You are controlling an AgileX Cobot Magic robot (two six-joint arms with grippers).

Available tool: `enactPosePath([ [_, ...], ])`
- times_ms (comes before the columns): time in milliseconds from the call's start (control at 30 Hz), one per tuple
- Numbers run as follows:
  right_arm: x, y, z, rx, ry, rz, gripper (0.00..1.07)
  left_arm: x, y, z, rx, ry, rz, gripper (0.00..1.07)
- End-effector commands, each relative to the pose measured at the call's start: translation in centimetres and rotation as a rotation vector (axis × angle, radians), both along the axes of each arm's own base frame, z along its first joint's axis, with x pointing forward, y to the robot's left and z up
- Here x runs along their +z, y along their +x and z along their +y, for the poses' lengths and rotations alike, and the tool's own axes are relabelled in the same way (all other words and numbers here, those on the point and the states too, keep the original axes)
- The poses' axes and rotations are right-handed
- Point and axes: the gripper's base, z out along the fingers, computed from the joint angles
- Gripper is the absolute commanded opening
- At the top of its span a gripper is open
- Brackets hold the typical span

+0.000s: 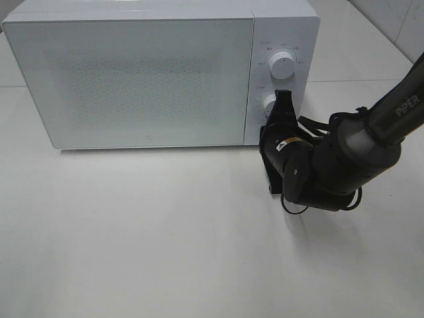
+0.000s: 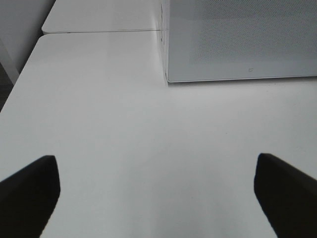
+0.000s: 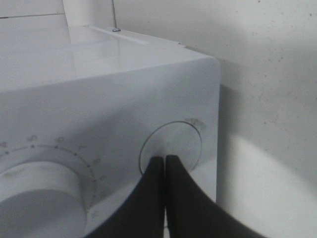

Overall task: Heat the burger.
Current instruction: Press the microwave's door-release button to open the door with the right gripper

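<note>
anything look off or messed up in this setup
Nothing stands out. The microwave sits flat on the table, door closed, with no spill or damage showing. The shut right tool has its tips at the round button on the panel.

We had the high cam looking steeply down from the front onto the white table [image 1: 165, 252], microwave [image 1: 139, 79] at the far side, nearly all of it in frame. Our left wrist cam sat low over the tabletop, further back, facing the microwave's door corner past the left gripper [image 2: 154, 157]. Right wrist cam was right up against the control panel [image 3: 114, 114], dial [image 3: 39, 186] looming large. All three shared the microwave.
</note>
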Motion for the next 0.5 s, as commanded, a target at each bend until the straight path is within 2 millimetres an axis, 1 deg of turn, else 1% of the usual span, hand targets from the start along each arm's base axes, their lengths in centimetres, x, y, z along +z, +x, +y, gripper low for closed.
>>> enactPosePath([
  [33, 0.76, 0.63, -0.04, -0.019, 0.001, -0.061, 0.00, 0.00, -0.24, -0.04, -0.003, -0.006, -0.020, 1.00],
  [200, 1.23, 0.85, -0.38, -0.036, -0.019, -0.116, 0.00, 0.00, -0.24, -0.04, -0.003, -0.006, -0.020, 1.00],
  [500, 1.34, 1.15, -1.02, -0.054, -0.038, -0.128, 0.00, 0.00, -0.24, -0.04, -0.003, -0.006, -0.020, 1.00],
])
